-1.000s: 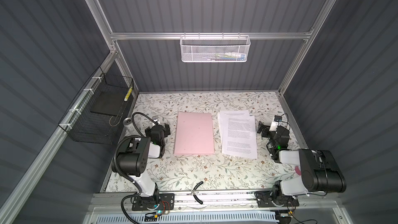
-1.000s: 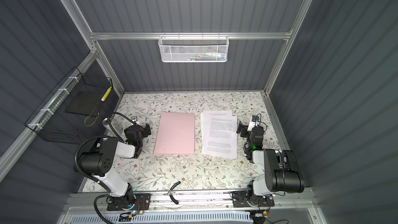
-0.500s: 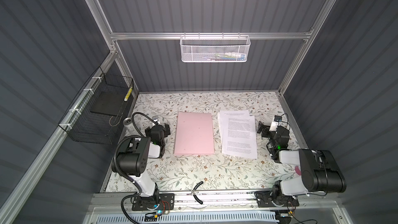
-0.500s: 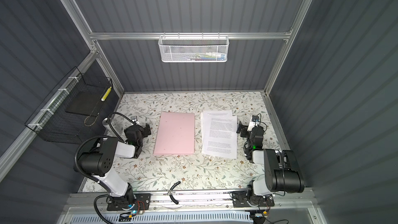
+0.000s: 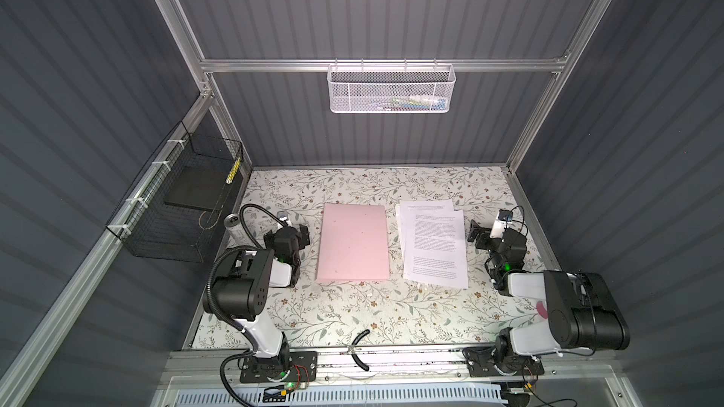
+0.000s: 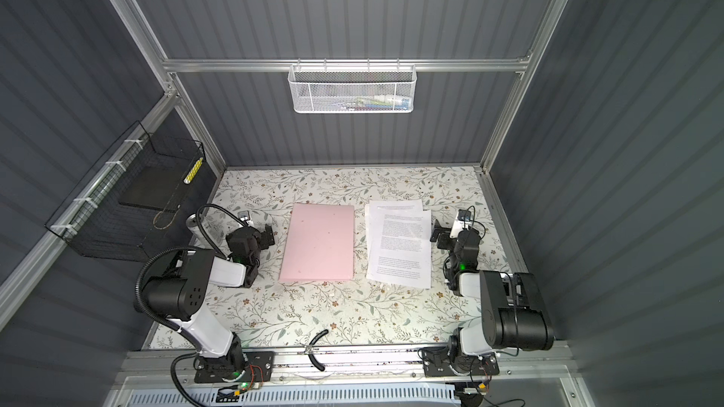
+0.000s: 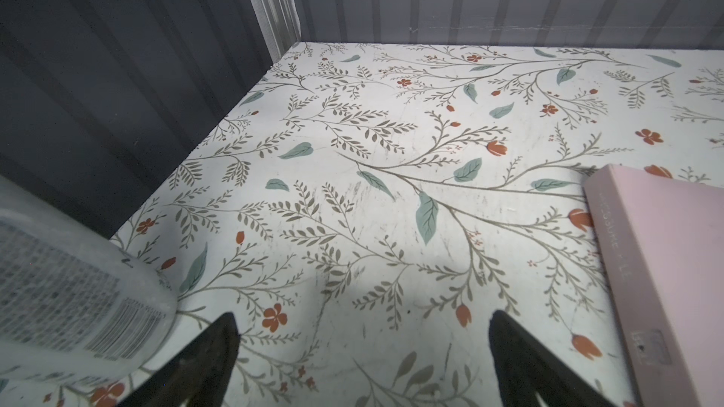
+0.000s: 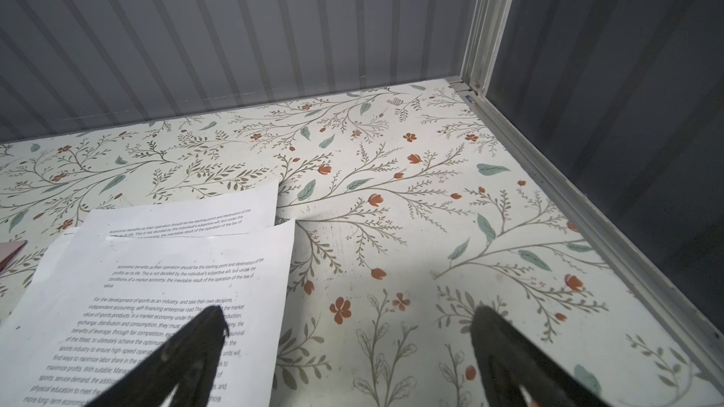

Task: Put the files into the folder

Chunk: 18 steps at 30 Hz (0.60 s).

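The pale pink folder (image 5: 354, 242) (image 6: 319, 242) lies shut and flat in the middle of the flowered table; its spine edge shows in the left wrist view (image 7: 666, 260). Just to its right lie the files (image 5: 433, 244) (image 6: 397, 244), a loose fan of white printed sheets (image 8: 156, 287). My left gripper (image 5: 293, 229) (image 7: 362, 319) rests low beside the folder's left edge, open and empty. Beside the files' right edge my right gripper (image 5: 480, 234) (image 8: 348, 311) is open too, one fingertip (image 8: 213, 309) over the top sheet's edge.
A silver can (image 5: 234, 225) (image 7: 58, 287) stands close to the left of my left gripper. A black wire basket (image 5: 184, 205) holding a black slab hangs on the left wall. A white mesh basket (image 5: 391, 88) hangs on the back rail. A black tool (image 5: 358, 346) lies at the front edge.
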Each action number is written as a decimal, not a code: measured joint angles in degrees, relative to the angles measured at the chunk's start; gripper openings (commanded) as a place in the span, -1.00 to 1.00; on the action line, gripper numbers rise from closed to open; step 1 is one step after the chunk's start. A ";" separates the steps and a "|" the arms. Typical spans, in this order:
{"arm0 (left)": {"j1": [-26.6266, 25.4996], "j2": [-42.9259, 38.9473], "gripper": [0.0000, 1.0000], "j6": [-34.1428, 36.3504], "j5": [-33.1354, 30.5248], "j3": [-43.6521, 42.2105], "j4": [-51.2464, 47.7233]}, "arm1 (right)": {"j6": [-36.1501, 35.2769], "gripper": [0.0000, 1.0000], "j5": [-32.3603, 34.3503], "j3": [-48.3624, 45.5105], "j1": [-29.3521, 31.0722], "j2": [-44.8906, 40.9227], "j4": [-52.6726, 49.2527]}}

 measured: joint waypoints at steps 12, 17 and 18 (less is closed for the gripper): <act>-3.26 -3.67 1.00 1.49 -2.75 3.91 -11.91 | -1.31 0.98 -0.37 4.52 1.05 -4.63 -10.58; -6.36 -12.46 0.99 1.49 -2.82 10.56 -22.93 | 1.05 0.98 5.70 15.41 6.97 -10.84 -25.31; -6.69 -14.45 0.99 0.39 -2.60 11.21 -25.16 | 2.64 0.98 6.47 17.88 8.11 -11.32 -28.41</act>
